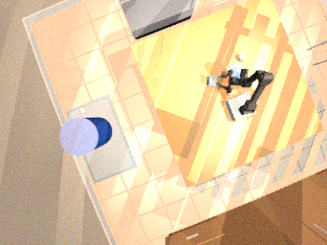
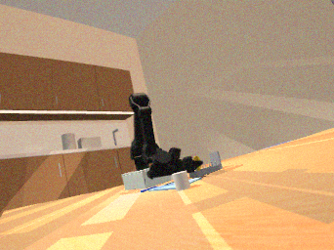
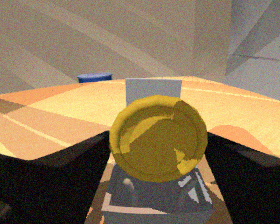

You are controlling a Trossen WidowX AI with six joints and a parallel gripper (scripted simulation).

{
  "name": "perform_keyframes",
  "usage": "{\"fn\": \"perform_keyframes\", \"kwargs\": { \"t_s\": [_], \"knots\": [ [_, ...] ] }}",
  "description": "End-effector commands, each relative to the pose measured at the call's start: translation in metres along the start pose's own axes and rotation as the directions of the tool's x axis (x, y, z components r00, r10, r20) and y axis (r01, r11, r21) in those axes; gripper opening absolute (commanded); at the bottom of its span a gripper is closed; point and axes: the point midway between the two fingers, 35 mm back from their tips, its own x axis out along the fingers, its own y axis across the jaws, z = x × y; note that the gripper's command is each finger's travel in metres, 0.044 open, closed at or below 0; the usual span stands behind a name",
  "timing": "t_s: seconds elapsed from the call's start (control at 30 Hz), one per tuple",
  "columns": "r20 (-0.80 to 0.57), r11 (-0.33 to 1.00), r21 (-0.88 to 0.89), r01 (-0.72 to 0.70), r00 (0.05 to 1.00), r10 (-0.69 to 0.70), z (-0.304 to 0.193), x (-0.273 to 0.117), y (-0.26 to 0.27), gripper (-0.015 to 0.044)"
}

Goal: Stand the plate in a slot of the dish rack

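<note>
The yellow plate (image 3: 158, 150) (image 2: 196, 159) is upright, its round face toward the wrist camera. My gripper (image 3: 158, 137) (image 1: 221, 81) is shut on the plate, with one dark finger at each side of its rim. The grey dish rack (image 3: 153, 88) (image 1: 211, 81) (image 2: 215, 159) has a tall end panel behind the plate and a low tray part below it in the wrist view. The plate hides the middle of the rack and most of the rails. The plate is over or in the near part of the rack; whether its lower edge is between rails or touches the rack, I cannot tell.
A pale box (image 1: 233, 108) (image 2: 134, 181) stands beside the arm's base. A small white cup (image 1: 241, 57) (image 2: 181, 181) and a flat blue thing (image 1: 234, 70) (image 2: 163, 187) lie on the other side of the arm. A blue cylinder (image 1: 78, 136) (image 3: 95, 78) stands far off.
</note>
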Motion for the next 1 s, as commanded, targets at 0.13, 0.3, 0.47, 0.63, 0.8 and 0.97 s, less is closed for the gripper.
{"fn": "perform_keyframes", "kwargs": {
  "t_s": [0.13, 0.3, 0.47, 0.63, 0.8, 0.97],
  "knots": [
    [0.000, 1.000, 0.000, 0.000, 1.000, 0.000, 0.000, 0.000, 0.000, 0.0105],
    [0.000, 1.000, 0.000, 0.000, 1.000, 0.000, 0.000, 0.000, 0.000, 0.0236],
    [0.000, 1.000, 0.000, 0.000, 1.000, 0.000, 0.000, 0.000, 0.000, 0.0367],
    [0.000, 1.000, 0.000, 0.000, 1.000, 0.000, 0.000, 0.000, 0.000, 0.0400],
    [0.001, 1.000, 0.001, -0.004, 1.000, 0.004, 0.020, -0.002, -0.006, 0.0400],
    [0.004, 1.000, 0.004, -0.011, 1.000, 0.011, 0.066, -0.006, -0.012, 0.0400]
  ]
}}
